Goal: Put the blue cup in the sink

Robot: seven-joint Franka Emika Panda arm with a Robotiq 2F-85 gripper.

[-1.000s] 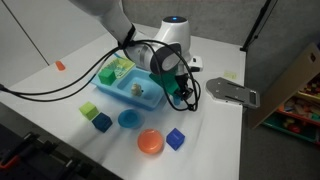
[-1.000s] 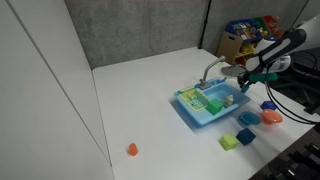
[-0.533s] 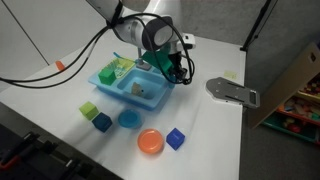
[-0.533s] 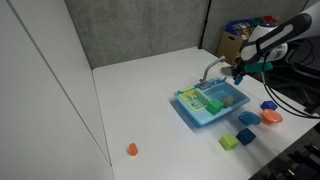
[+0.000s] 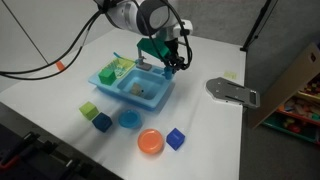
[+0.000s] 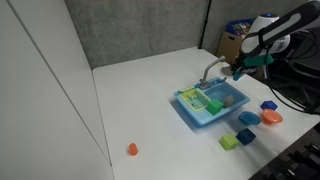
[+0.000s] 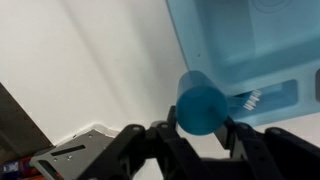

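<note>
My gripper point(image 7: 202, 140) is shut on the blue cup point(image 7: 200, 103), a small light-blue cylinder that I see end-on between the black fingers in the wrist view. The cup hangs over the white table just off the corner of the light-blue sink point(image 7: 235, 45). In both exterior views the gripper point(image 5: 168, 66) point(image 6: 238, 70) hovers above the faucet end of the sink point(image 5: 128, 99) point(image 6: 203, 121). There the cup shows below the fingers.
In front of the sink lie a green cube point(image 5: 89, 110), a blue cube point(image 5: 102, 122), a blue round dish point(image 5: 129, 119), an orange dish point(image 5: 150, 142) and another blue cube point(image 5: 176, 138). A grey flat plate point(image 5: 232, 92) lies nearby. A green toy sits in the sink.
The arm has risen and swung from the table beside the sink towards the sink's faucet end, carrying the blue cup. The toys on the table have not moved.
</note>
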